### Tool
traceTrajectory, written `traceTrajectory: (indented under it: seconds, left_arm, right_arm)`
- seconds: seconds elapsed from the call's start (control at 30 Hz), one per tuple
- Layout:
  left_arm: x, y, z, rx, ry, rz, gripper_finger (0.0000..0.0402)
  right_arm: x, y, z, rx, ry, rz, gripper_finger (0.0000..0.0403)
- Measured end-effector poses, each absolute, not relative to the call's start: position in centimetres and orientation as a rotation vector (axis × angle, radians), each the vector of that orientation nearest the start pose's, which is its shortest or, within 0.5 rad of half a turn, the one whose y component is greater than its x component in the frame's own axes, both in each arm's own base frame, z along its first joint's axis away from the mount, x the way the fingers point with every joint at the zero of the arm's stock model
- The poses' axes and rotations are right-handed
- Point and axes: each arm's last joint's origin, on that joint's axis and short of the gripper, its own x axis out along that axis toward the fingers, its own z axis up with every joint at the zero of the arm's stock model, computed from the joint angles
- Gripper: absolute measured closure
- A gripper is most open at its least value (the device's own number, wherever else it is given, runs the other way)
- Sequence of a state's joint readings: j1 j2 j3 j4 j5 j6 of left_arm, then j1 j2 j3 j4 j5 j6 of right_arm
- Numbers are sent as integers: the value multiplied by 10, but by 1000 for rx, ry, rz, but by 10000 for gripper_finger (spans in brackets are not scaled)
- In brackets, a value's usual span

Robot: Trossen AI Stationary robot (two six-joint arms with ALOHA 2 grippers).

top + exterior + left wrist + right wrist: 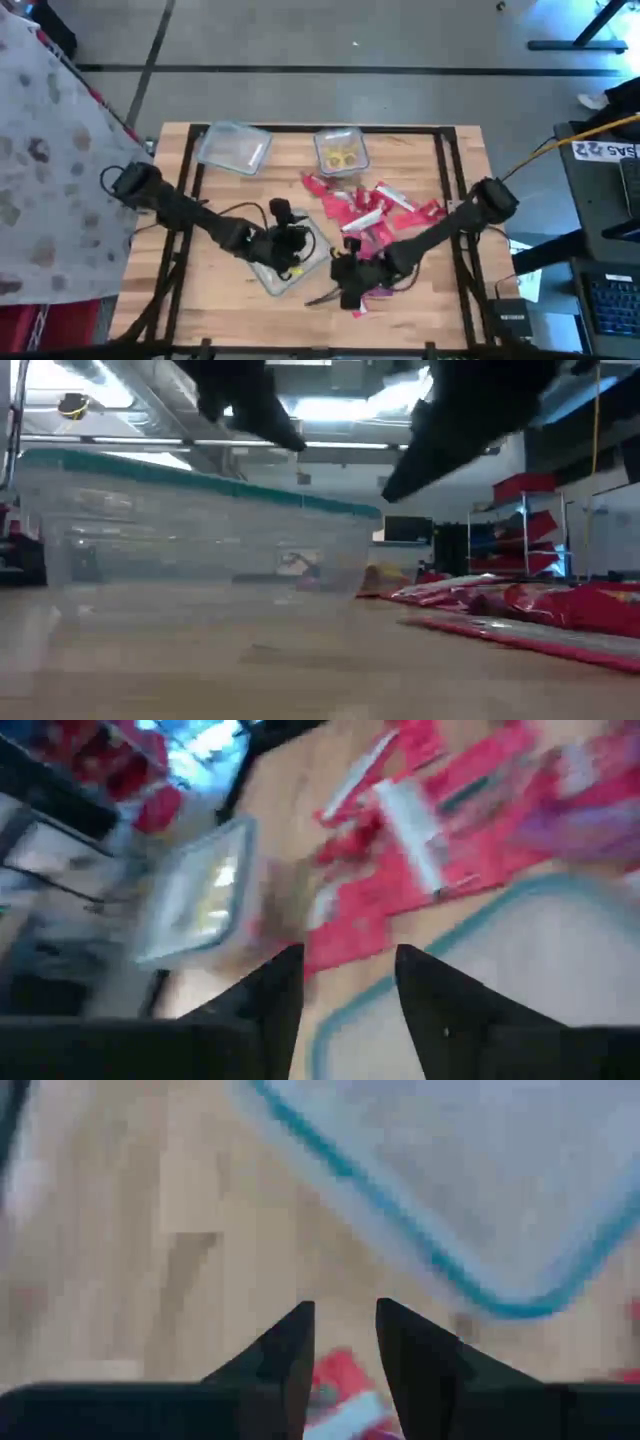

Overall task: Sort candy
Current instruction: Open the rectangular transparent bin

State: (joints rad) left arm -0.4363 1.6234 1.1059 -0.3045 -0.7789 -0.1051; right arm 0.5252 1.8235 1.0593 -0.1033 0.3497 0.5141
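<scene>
From above, the candy (372, 215) lay heaped mid-table, the left gripper (290, 243) over a clear tub (292, 268), the right gripper (352, 275) beside it. The low view showed that teal-rimmed tub (200, 525) and red packets. Left wrist: fingers spread, empty. Right wrist: fingers pinched a red packet (340, 1380)

You are looking at a lab or workshop bay, not a home. The wooden counter (230, 270) stands on a bare grey concrete floor (350, 40) marked with dark lines. Beside it sits a bench with a laptop (612, 300) and a yellow cable (560, 140) running across. Level across the counter, you see exposed ceiling ducts (150, 400), bright strip lighting (330, 408), and metal shelving (520, 530) stacked with red bins.
</scene>
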Motion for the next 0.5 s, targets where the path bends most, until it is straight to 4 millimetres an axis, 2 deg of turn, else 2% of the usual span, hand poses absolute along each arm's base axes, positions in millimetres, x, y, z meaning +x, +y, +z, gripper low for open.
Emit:
traceTrajectory:
  seconds: [0.13, 0.27, 0.5]
  left_arm:
    - [317, -129, 210, 233, 754, 210, 259]
    - [317, -130, 186, 207, 819, 212, 259]
    - [313, -129, 160, 170, 832, 256, 259]
  right_arm:
    - [309, 165, 133, 222, 665, -22, 306]
    - [301, 152, 115, 316, 516, -5, 297]
    - [315, 150, 92, 314, 512, -15, 219]
